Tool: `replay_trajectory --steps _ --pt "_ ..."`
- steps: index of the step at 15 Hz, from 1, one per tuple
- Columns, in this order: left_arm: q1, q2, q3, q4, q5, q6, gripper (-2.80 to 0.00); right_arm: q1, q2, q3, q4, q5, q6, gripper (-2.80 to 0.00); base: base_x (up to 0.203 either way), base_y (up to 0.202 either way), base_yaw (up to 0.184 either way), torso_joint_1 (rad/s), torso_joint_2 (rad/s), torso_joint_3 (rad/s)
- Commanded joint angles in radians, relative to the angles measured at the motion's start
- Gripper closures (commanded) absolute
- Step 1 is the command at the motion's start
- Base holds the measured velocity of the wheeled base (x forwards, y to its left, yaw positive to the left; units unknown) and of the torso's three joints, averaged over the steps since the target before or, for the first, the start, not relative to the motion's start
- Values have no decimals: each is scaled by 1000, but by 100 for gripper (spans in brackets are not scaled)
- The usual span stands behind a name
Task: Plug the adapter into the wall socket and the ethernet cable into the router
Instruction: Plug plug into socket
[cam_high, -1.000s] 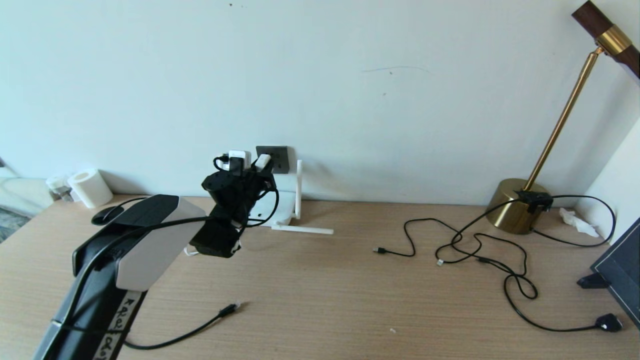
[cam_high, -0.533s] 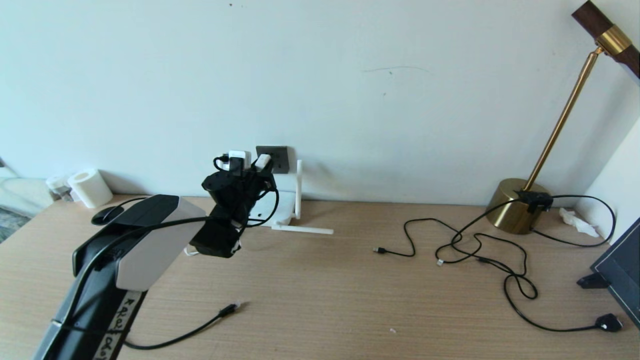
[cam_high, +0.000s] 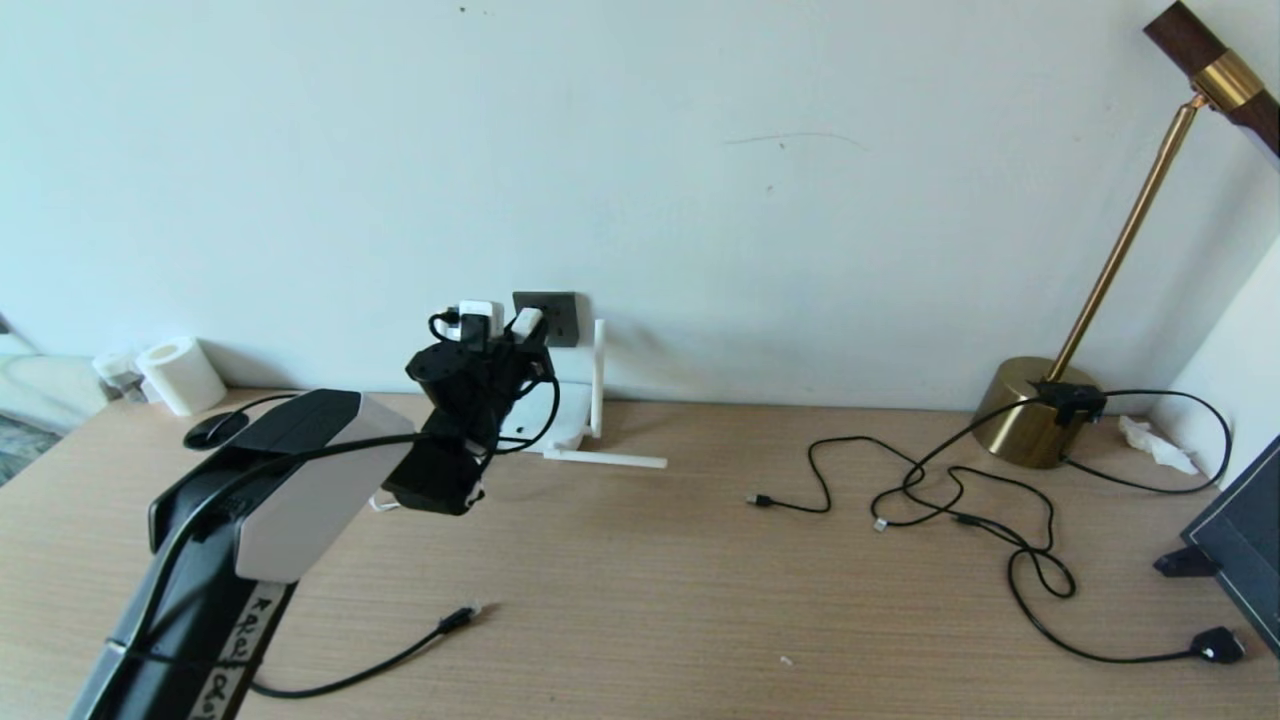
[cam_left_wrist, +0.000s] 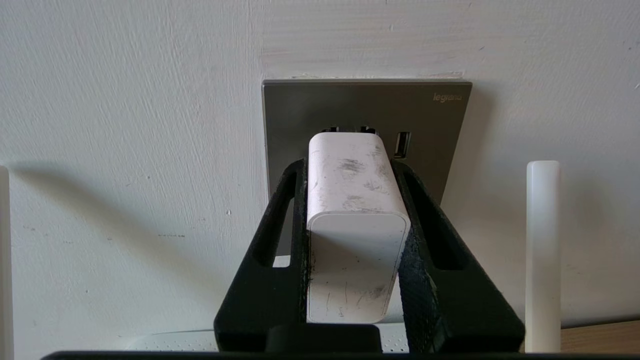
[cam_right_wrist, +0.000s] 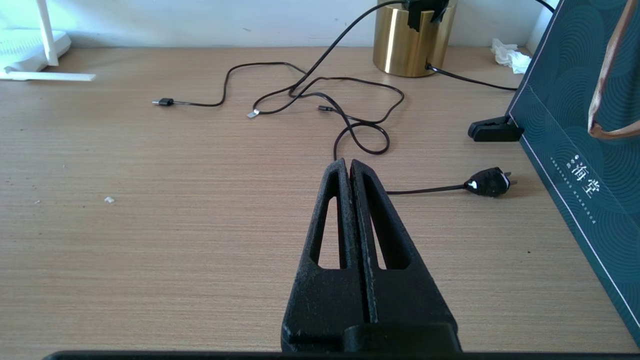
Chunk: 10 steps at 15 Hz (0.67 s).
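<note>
While the left gripper (cam_left_wrist: 356, 210) clamps the adapter (cam_left_wrist: 355, 200) against the socket (cam_left_wrist: 367, 107), its pins are hidden. Misaligned pushing could jam it. Right gripper (cam_right_wrist: 350, 172) sits closed and empty; ethernet cable (cam_high: 400, 655) lies unplugged on the desk (cam_high: 700, 600).

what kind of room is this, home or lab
Most likely a home desk or study corner: a wooden desk against a painted wall, a brass desk lamp, and a white router under a wall socket.
</note>
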Motion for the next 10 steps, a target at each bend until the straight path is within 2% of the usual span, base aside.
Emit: replay_trajectory --steps 1,10 --pt "-8 -2 1 -8 1 1 0 0 1 0 -1 0 0 0 0 0 0 0 0 0" --pt "-11 -2 1 -8 6 1 0 0 1 0 -1 0 0 0 0 0 0 0 0 0"
